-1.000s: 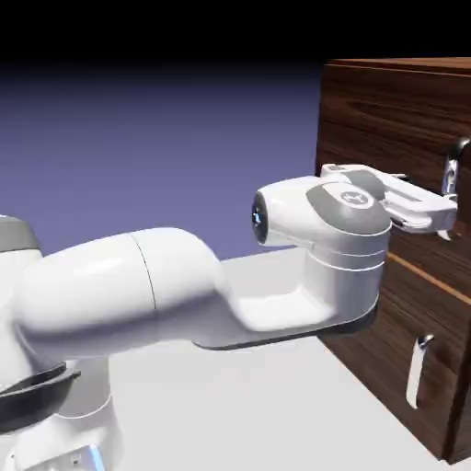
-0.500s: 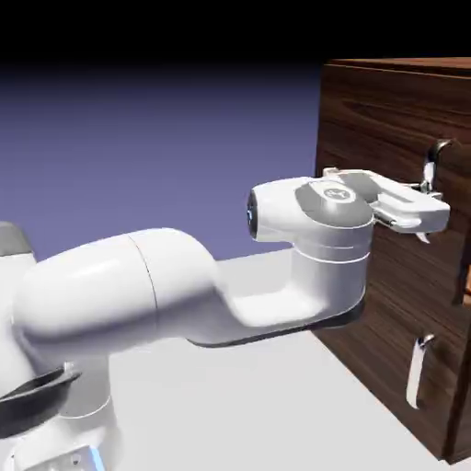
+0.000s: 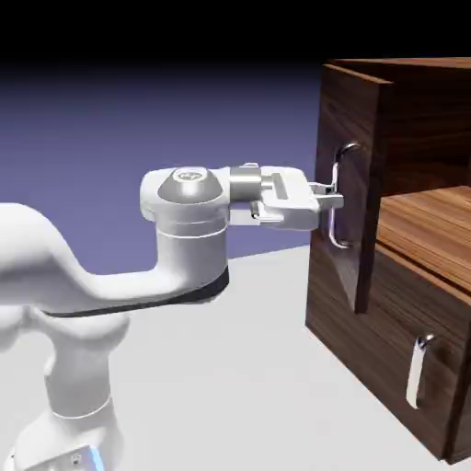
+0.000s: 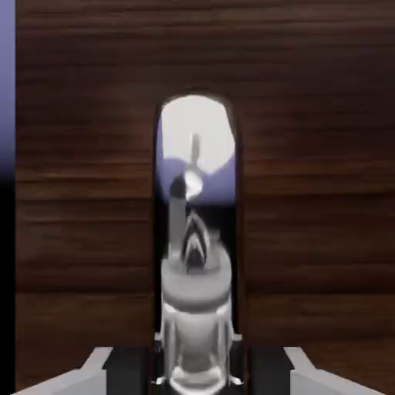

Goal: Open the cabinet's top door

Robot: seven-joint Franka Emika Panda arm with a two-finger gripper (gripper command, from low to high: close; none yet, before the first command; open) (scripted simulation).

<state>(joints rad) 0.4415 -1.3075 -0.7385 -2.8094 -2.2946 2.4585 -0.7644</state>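
Observation:
The dark walnut cabinet (image 3: pixel 416 64) stands at the exterior view's right. Its top door (image 3: pixel 357 110) is swung out from the body toward the arm, and lighter wood (image 3: pixel 432 219) shows inside. My gripper (image 3: pixel 332 197) reaches in level from the left and is shut on the door's long curved silver handle (image 3: pixel 342 175), near its middle. In the hand view the handle (image 4: pixel 193 231) runs up the middle between my fingertips, with my gripper (image 4: pixel 194 374) clamped on it. Behind it, dark wood grain of the top door (image 4: pixel 308 154) fills the picture.
The lower panel (image 3: pixel 386 317) stays flush with the cabinet front, its short silver handle (image 3: pixel 419 368) near the right edge. The white arm's elbow and base fill the lower left. Pale table surface (image 3: pixel 239 386) lies between the base and the cabinet.
My gripper closed on the handle and drew back to the left. The top door swung out with it, from flush to wide ajar, uncovering the lighter wood inside.

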